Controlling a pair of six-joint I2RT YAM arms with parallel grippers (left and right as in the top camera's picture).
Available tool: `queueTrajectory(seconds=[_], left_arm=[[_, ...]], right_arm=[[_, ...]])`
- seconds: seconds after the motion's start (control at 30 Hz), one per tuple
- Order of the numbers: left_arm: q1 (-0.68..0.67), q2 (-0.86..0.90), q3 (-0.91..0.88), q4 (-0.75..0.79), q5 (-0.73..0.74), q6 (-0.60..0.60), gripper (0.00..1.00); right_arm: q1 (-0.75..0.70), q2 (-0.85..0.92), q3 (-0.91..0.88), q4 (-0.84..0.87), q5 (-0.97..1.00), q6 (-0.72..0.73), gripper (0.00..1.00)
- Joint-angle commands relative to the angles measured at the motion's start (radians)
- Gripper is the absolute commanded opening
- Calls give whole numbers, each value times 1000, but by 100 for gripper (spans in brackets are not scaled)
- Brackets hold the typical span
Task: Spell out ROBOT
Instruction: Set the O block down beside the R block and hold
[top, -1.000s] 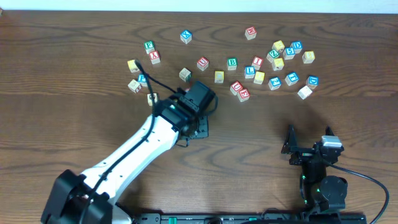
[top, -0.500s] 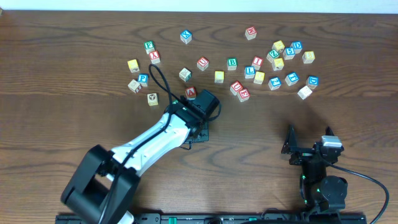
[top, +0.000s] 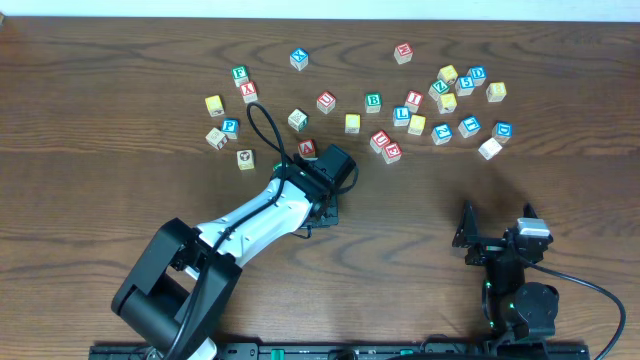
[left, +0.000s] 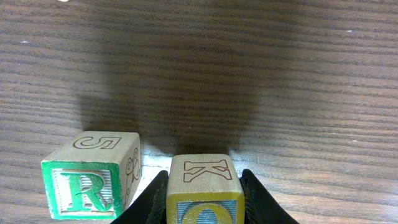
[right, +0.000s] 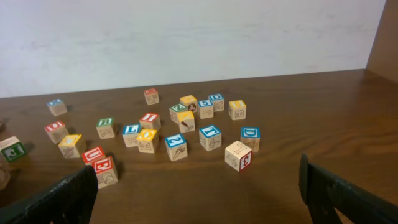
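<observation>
In the left wrist view my left gripper (left: 203, 186) is shut on a yellow O block (left: 202, 196) with a K on its top face, low over the table. A green R block (left: 87, 180) stands just left of it, a narrow gap apart. In the overhead view the left gripper (top: 322, 203) is at mid-table and its wrist hides both blocks. A green B block (top: 373, 101) lies among the loose blocks behind; it also shows in the right wrist view (right: 106, 127). My right gripper (top: 490, 243) is open and empty at the front right, as its own wrist view (right: 199, 205) shows.
Several loose letter blocks lie scattered across the far half of the table. A red A block (top: 308, 149) sits just behind the left wrist. A white block with a red 3 (right: 238, 155) is the one nearest the right gripper.
The left arm has swung, its wrist shifting slightly right and toward the front. The red A block behind it has come into view. The right arm has not moved.
</observation>
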Motion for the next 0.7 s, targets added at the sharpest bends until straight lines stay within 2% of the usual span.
queueTrajectory(seconds=[0.0, 0.67], left_arm=[[0, 13, -8, 0, -32, -10, 8], [0, 13, -9, -11, -58, -21, 8]], right_arm=[[-6, -5, -1, -4, -2, 11, 99], [-6, -5, -1, -4, -2, 11, 99]])
